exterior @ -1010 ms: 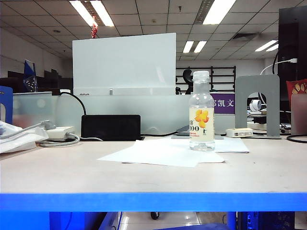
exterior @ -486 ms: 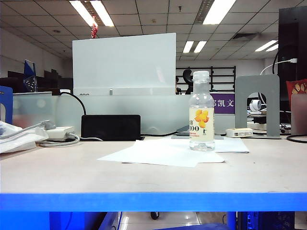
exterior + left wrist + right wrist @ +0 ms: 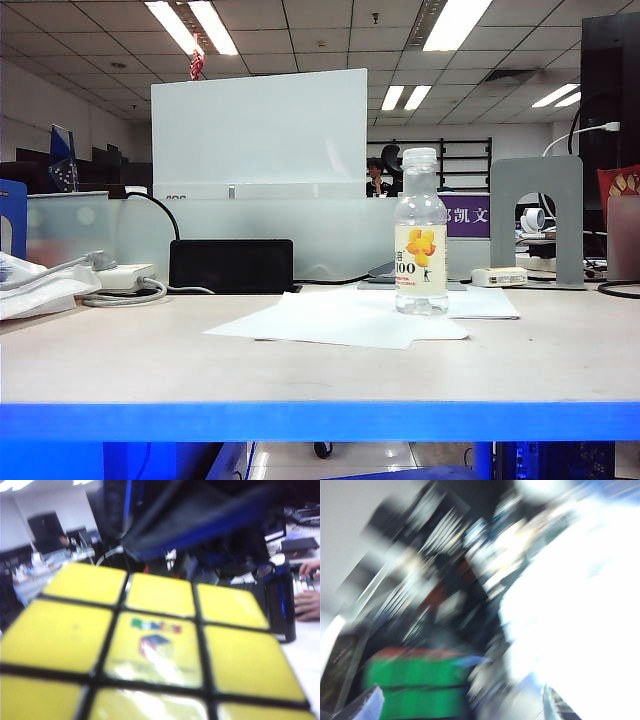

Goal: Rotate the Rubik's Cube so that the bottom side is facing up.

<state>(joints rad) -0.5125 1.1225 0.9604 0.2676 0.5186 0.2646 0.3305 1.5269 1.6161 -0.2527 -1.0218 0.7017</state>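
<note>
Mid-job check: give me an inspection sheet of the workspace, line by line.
Surface: pale table with blue front edge; white paper sheets lie on it.
Job's things: Rubik's Cube, yellow face filling the left wrist view; absent from the exterior view.
Clutter: clear bottle upright on the paper; black box.
Grippers: neither visible in the exterior view; right wrist view is motion-blurred.
Cables: grey cable coiled at left.
Surroundings: office, whiteboard, ceiling lights.
</note>
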